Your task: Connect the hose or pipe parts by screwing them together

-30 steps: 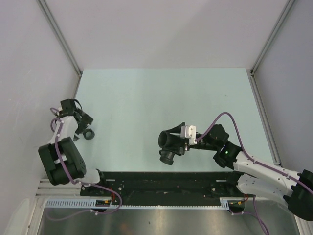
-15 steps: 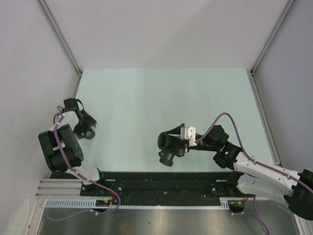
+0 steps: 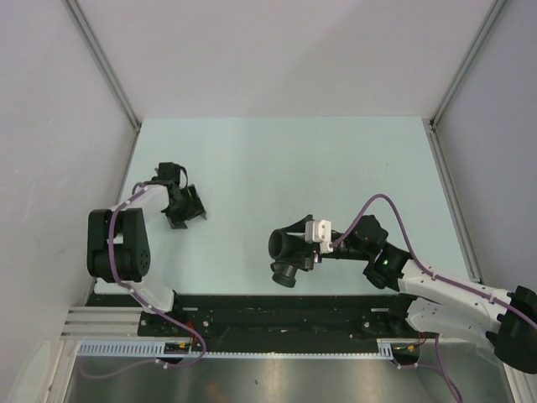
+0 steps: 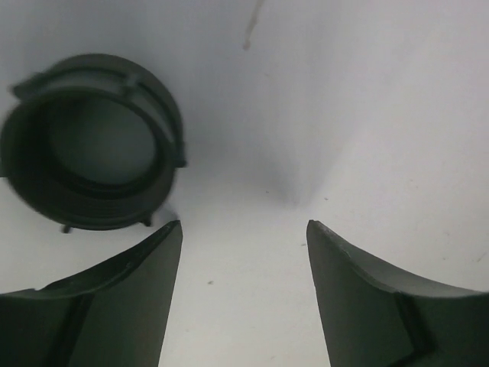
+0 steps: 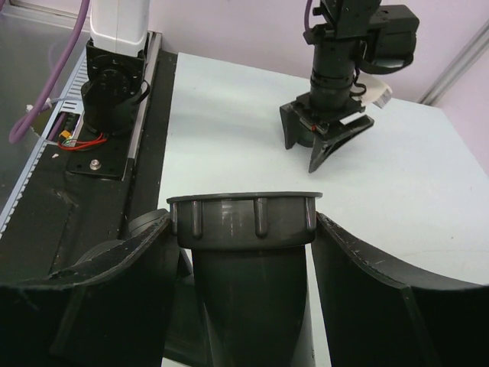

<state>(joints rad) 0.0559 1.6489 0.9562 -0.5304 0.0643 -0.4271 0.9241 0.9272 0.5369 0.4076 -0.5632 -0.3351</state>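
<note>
Y-fitting sat clamped in my right jaws, gripped on the neck under its ribbed collar. It was held over the worktop at the middle front, collared mouth pointing out past the fingertips toward the left arm.

Ring, the short threaded piece, lay mouth-up on the worktop at far left. It was just beside one left fingertip and off to the side of the gap; the top view hid it under the arm. Left jaws stood apart, low, with nothing between them.

Step in hand, as I judged it: picking up the ring. No joining had started, and the parts were well apart. Next move called for shifting the left jaws sideways until the ring sat between them. Then grip its outside, lift, carry it to the Y-fitting, line up the mouths and turn.

Risk: a fingertip could nudge the loose ring away.

Around: purple cable looped over the right arm, black rail ran along the near edge. No obstacle showed between the parts.
</note>
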